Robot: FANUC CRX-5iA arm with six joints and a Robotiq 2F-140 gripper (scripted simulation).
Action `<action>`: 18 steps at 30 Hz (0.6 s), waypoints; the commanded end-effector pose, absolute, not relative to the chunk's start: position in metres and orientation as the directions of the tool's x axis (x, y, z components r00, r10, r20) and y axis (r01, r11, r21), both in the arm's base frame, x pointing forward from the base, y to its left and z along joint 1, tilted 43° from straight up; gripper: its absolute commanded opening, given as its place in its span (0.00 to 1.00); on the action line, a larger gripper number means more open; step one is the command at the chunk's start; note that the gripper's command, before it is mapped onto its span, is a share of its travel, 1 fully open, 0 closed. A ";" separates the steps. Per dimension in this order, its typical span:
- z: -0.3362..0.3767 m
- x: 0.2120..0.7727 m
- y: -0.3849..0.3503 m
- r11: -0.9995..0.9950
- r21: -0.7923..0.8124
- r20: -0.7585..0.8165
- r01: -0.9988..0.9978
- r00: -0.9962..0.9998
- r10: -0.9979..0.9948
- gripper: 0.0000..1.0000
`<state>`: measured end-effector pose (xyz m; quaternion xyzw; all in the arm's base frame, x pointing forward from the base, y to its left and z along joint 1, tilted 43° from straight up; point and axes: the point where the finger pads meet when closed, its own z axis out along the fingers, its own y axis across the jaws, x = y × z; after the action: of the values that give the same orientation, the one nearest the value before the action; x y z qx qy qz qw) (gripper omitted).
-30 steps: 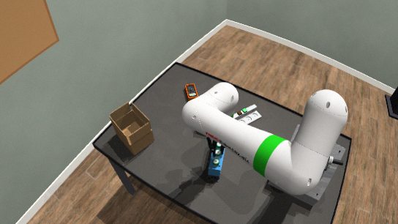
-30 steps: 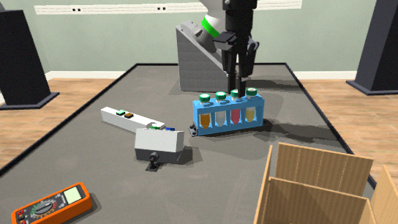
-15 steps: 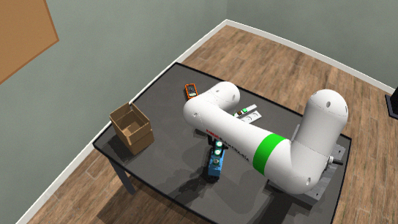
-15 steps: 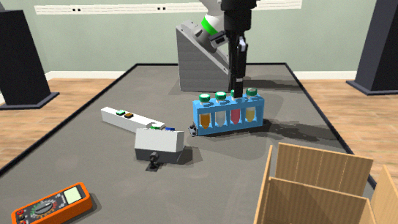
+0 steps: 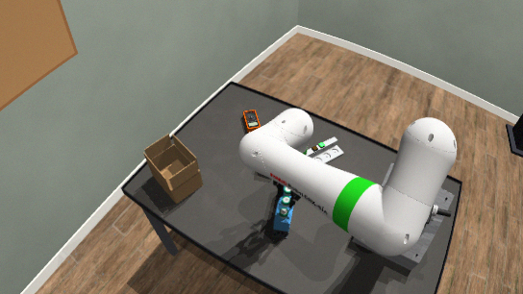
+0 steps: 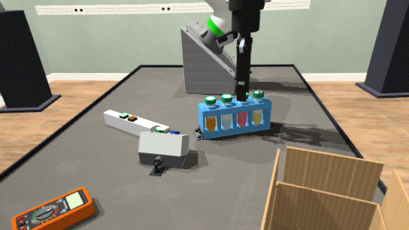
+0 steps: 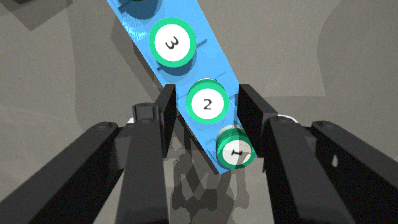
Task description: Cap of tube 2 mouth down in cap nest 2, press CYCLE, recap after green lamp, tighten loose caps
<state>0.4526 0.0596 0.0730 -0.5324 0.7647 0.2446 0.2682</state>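
The blue tube rack (image 6: pixel 234 118) holds four tubes with green caps. In the wrist view the caps marked 1 (image 7: pixel 236 152), 2 (image 7: pixel 207 103) and 3 (image 7: pixel 172 43) sit on their tubes. My gripper (image 7: pixel 207 99) hangs straight down over tube 2, one finger on each side of its cap, with a small gap on both sides. The fingers are open and hold nothing. In the exterior view the gripper (image 6: pixel 242 94) stands at cap height on the tube with red liquid (image 6: pixel 242 118). In the top view the arm hides only the far end of the rack (image 5: pixel 284 211).
The white cap tray (image 6: pixel 135 123) with its two lamps lies left of the rack. The key housing (image 6: pixel 163 148), with its green and blue keys, stands in front of the tray. An orange multimeter (image 6: pixel 53 212) and an open cardboard box (image 6: pixel 331 188) stand nearer that camera.
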 end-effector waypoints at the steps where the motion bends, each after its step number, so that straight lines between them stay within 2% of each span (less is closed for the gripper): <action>1: 0.073 0.453 0.059 0.314 0.088 -0.670 -0.945 -0.290 -0.683 0.41; 10: 0.073 0.453 0.059 0.314 0.088 -0.670 -0.945 -0.290 -0.683 0.41; 13: 0.073 0.453 0.059 0.136 -0.081 -0.671 -0.987 -0.047 -0.740 0.41; 18: 0.073 0.453 0.059 -0.009 -0.207 -0.643 -0.978 0.143 -0.753 0.41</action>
<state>0.4523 0.0591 0.0730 -0.6134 0.7050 0.2116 0.2864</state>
